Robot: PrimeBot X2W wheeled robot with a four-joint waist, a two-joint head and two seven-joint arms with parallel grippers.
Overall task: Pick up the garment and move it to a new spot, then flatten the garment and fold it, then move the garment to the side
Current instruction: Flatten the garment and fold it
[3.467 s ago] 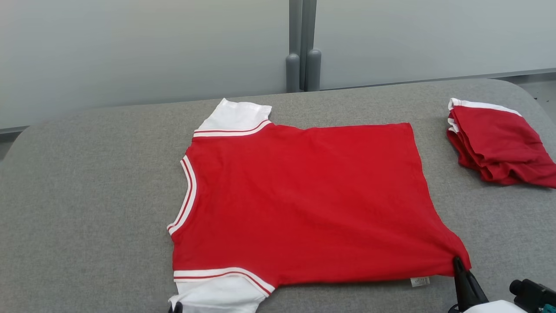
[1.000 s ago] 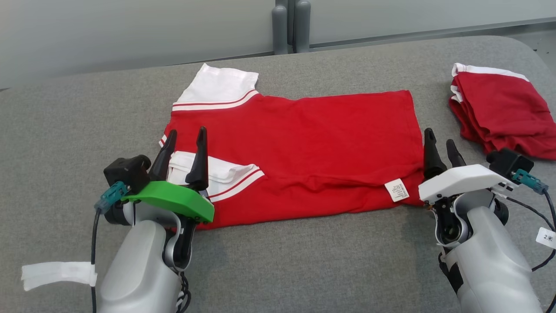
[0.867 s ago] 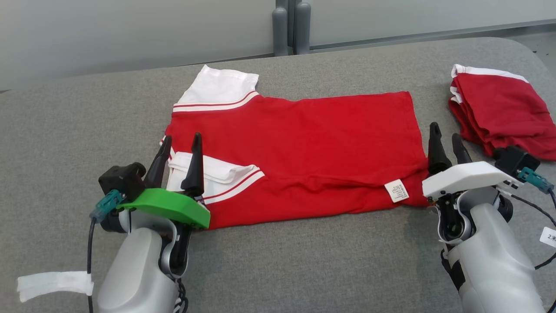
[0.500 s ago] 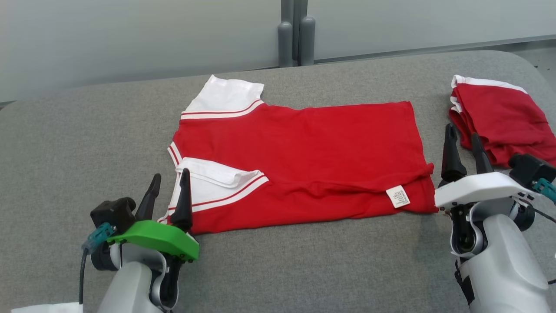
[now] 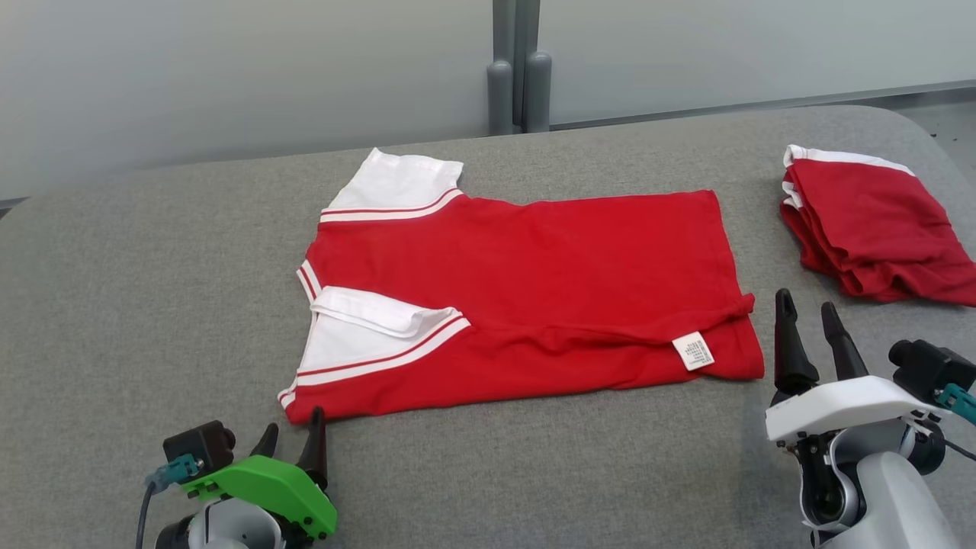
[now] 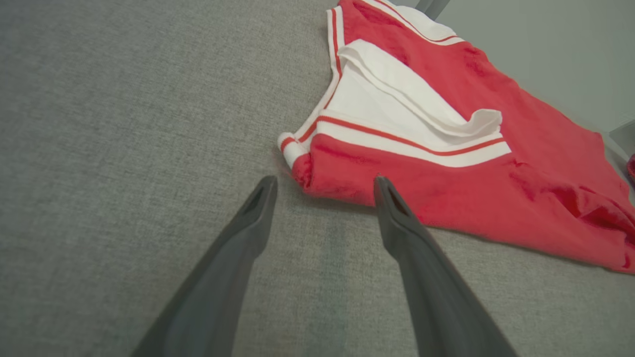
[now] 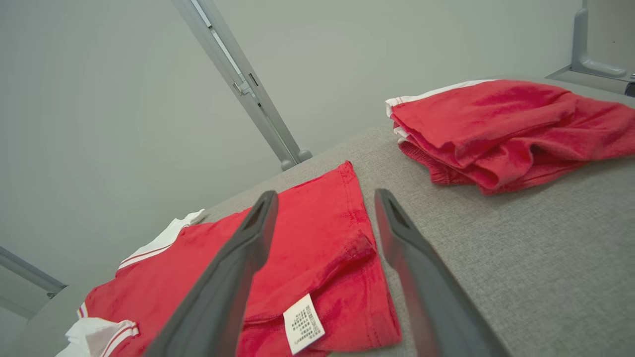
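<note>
The red T-shirt [image 5: 549, 259] with white sleeves lies on the grey table [image 5: 137, 305], collar to the left. Its near long edge is folded over the body, so the near sleeve [image 5: 366, 335] and a white label [image 5: 694, 351] face up. My left gripper [image 5: 290, 438] stands open just short of the shirt's near left corner [image 6: 302, 168], with nothing between its fingers [image 6: 248, 233]. My right gripper [image 5: 804, 305] is open too, just right of the hem corner [image 7: 362, 248], holding nothing.
A second red garment [image 5: 869, 229], folded into a pile, lies at the table's far right, behind my right gripper. Two grey posts [image 5: 518, 84] and a pale wall stand behind the table. Bare table surface lies left of the shirt and in front of it.
The near edge, held flat 3.5 s ago, now lies folded over the body and is let go. Over the last second both open grippers drew back toward me; the camera shifted as well.
</note>
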